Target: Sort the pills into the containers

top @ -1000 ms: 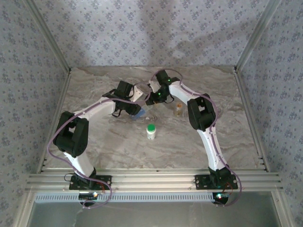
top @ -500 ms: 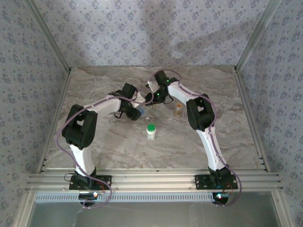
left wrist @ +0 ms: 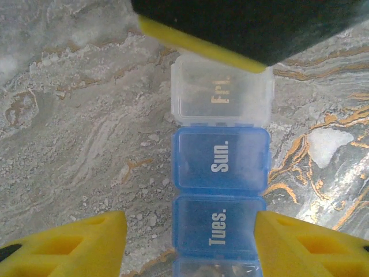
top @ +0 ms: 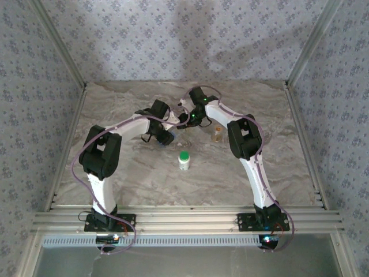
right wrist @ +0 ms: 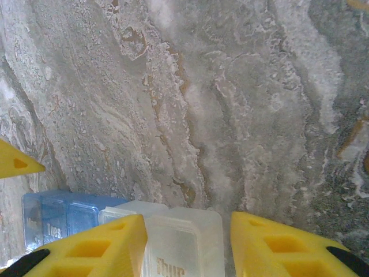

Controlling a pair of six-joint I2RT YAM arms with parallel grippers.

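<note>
The pill organizer [left wrist: 222, 156] lies flat on the marble table, a row of lidded compartments: clear "Fri.", blue "Sun.", blue "Tues.". My left gripper [left wrist: 190, 231] stands open astride the "Tues." compartment, with bare table between its left finger [left wrist: 75, 242] and the box. The right gripper's dark finger [left wrist: 242, 29] hangs over the "Fri." end. In the right wrist view my right gripper [right wrist: 187, 225] is open around a clear "Thur" compartment [right wrist: 184, 245], with a narrow gap on the right side. Brownish shapes at the left wrist view's bottom edge may be pills. From above, both grippers [top: 167, 134] [top: 185, 120] meet mid-table.
A white bottle with a green cap [top: 184, 160] stands upright in front of the grippers. A small amber vial [top: 217, 134] stands to the right, by the right arm. Patterned walls and metal rails [top: 173, 219] enclose the table.
The left arm has swung its elbow inward and its gripper has come down over the organizer. The right gripper has stayed in place and its jaws have narrowed.
</note>
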